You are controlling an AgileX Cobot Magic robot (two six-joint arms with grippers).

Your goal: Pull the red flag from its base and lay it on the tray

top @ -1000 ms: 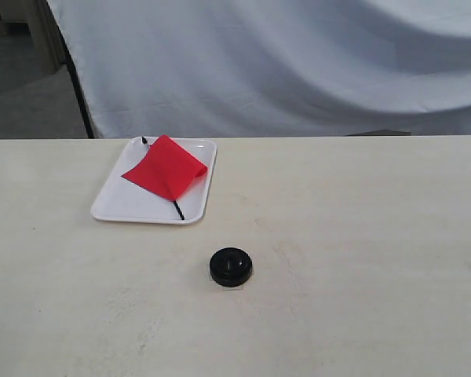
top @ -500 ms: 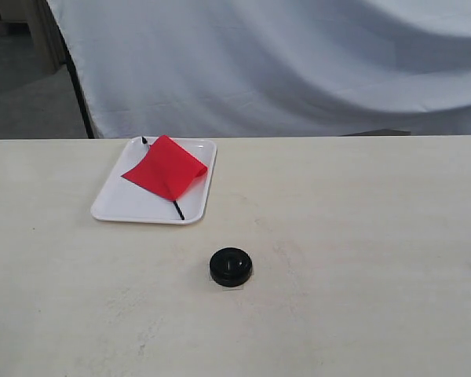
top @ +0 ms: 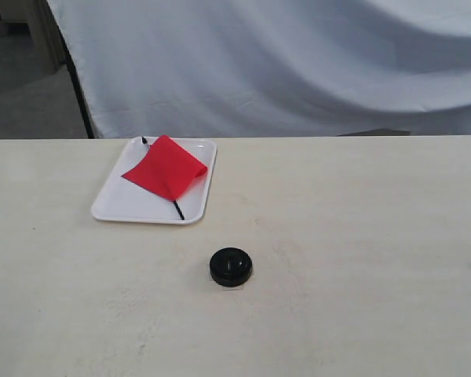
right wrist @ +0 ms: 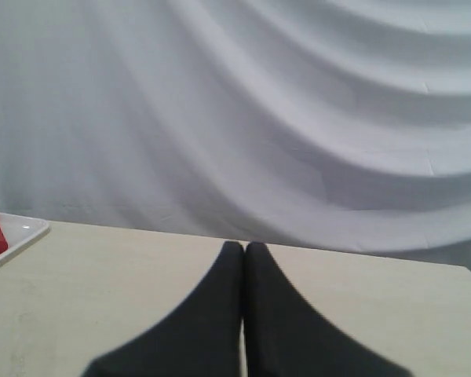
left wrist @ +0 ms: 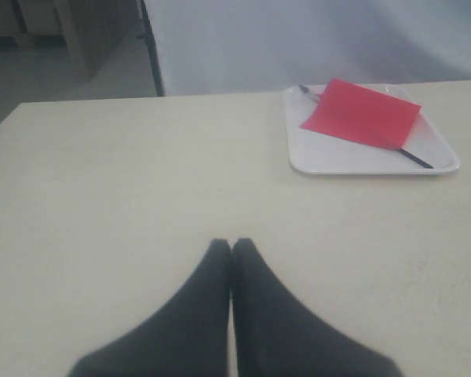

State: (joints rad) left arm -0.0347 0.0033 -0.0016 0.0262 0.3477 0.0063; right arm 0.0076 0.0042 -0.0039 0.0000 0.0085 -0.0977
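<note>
The red flag (top: 166, 166) lies flat on the white tray (top: 118, 203) at the back left of the table, its black stick running diagonally across it. The same red flag (left wrist: 361, 114) and tray (left wrist: 353, 159) show in the left wrist view, well ahead of my left gripper (left wrist: 231, 245), which is shut and holds nothing. The round black base (top: 231, 266) stands alone on the table in front of the tray, nothing in its hole. My right gripper (right wrist: 244, 248) is shut and empty above bare table. A corner of the tray (right wrist: 20, 232) shows in its view. Neither gripper appears in the exterior view.
A white cloth backdrop (top: 298, 63) hangs behind the table's far edge. A black stand pole (top: 78, 94) rises at the back left. The light table top (top: 361, 251) spreads around the base and tray.
</note>
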